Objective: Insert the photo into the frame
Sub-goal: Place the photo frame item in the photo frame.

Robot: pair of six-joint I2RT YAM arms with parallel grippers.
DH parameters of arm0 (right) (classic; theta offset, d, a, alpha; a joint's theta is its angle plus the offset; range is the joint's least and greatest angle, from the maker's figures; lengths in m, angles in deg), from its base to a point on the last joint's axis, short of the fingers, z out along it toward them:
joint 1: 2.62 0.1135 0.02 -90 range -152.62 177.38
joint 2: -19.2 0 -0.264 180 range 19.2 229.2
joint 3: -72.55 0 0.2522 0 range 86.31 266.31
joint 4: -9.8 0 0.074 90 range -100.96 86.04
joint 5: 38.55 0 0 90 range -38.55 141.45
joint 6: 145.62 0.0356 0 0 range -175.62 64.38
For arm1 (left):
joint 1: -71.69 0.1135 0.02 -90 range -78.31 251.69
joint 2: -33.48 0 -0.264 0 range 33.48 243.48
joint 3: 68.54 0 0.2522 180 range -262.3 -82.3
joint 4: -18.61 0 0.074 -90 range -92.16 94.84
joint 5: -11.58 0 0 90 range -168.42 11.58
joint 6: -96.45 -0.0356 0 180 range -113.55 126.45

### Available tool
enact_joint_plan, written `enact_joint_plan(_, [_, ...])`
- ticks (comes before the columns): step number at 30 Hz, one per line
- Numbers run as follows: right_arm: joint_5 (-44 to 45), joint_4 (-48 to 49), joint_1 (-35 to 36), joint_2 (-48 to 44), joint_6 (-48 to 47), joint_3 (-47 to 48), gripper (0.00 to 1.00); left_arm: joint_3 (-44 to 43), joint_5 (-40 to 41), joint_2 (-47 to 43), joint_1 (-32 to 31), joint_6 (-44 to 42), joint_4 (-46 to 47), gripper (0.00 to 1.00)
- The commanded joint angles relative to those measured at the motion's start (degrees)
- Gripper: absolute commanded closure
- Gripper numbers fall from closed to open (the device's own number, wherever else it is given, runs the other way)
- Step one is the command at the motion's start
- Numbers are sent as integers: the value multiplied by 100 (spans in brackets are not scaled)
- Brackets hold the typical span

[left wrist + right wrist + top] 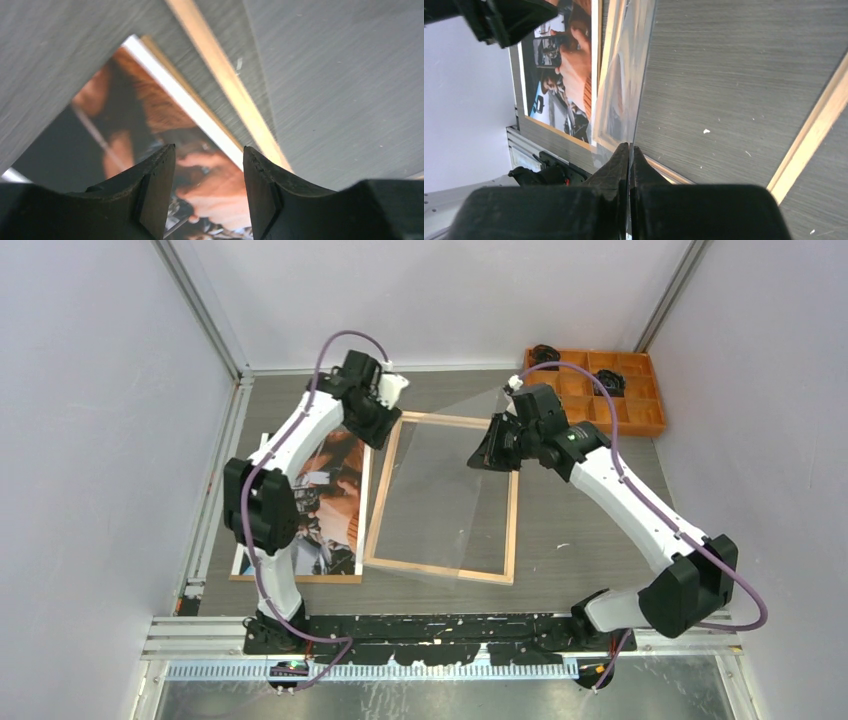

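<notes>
Two jobs: right fingers (618, 167) clench the clear sheet (440, 490); spread left fingers (156, 192) should pinch the photo's (338, 498) one-o'clock corner squarely.

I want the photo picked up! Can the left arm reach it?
Probably yes. The left end effector hangs open right over the photo, near its corner, with nothing covering it there.

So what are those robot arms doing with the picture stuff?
The right gripper is pinching one edge of a clear see-through sheet, holding it tilted above the thin light-wood rectangular frame lying on the grey table. The left gripper hovers open over a corner of the dark, orange-brown printed photo, which lies flat beside the frame. The photo isn't in the frame yet.
</notes>
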State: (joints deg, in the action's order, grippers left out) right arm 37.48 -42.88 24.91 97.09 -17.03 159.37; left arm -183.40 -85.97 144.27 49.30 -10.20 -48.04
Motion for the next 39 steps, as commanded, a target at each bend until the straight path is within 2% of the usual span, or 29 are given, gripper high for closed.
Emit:
enact_joint_plan(1, [-287, 156, -54, 338, -541, 414, 95, 59, 457, -405, 194, 12, -215, 47])
enact_joint_plan(9, [-427, 141, -265, 1065, -1053, 741, 95, 1325, 1041, -496, 292, -97, 402, 50])
enact_joint_plan(14, [-152, 353, -453, 1383, -1022, 737, 94, 1566, 1048, -451, 297, -116, 481, 50])
enact_joint_plan(18, [41, 356, -574, 1654, -1037, 758, 91, 1624, 785, -496, 288, -238, 400, 47])
enact_joint_plan(22, [71, 446, -639, 1845, -918, 639, 80, 1592, 781, -429, 288, -218, 359, 47])
enact_joint_plan(26, [100, 719, -655, 1867, -756, 370, 75, 1752, 782, -382, 218, -228, 413, 46])
enact_joint_plan(29, [62, 936, -756, 1875, -527, 171, 66, 1920, 621, -373, 123, -242, 462, 46])
enact_joint_plan(32, [-70, 1194, -943, 1914, -136, -178, 50, 2041, 607, -382, 50, -250, 492, 46])
enact_joint_plan(39, [-1031, 2641, -1452, 1974, 977, -1433, 45, 2256, 714, -267, -10, -299, 641, 47])
